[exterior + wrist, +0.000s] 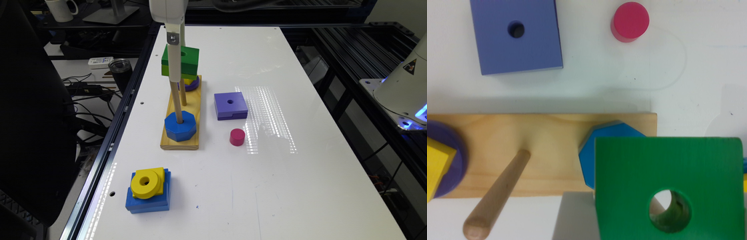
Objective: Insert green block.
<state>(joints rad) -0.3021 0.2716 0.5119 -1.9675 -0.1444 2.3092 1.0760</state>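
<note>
The green block point(188, 59), dark green over lime, hangs in the air above the wooden peg base point(180, 141), with my gripper point(180, 69) shut on it. One white finger point(174, 63) crosses its near face. In the wrist view the green block point(672, 170) covers part of the blue octagon point(599, 145) that sits on the near peg. A bit of tan wood shows through the block's centre hole. The middle peg point(497, 195) stands bare. The far peg carries a purple ring point(192, 85) with a yellow piece on top.
A purple square block point(231, 105) and a pink cylinder point(237, 137) lie on the white table point(300, 183) to the exterior view's right of the base. A yellow ring on a blue block point(148, 191) sits near the front. The table's edge runs along the exterior view's left.
</note>
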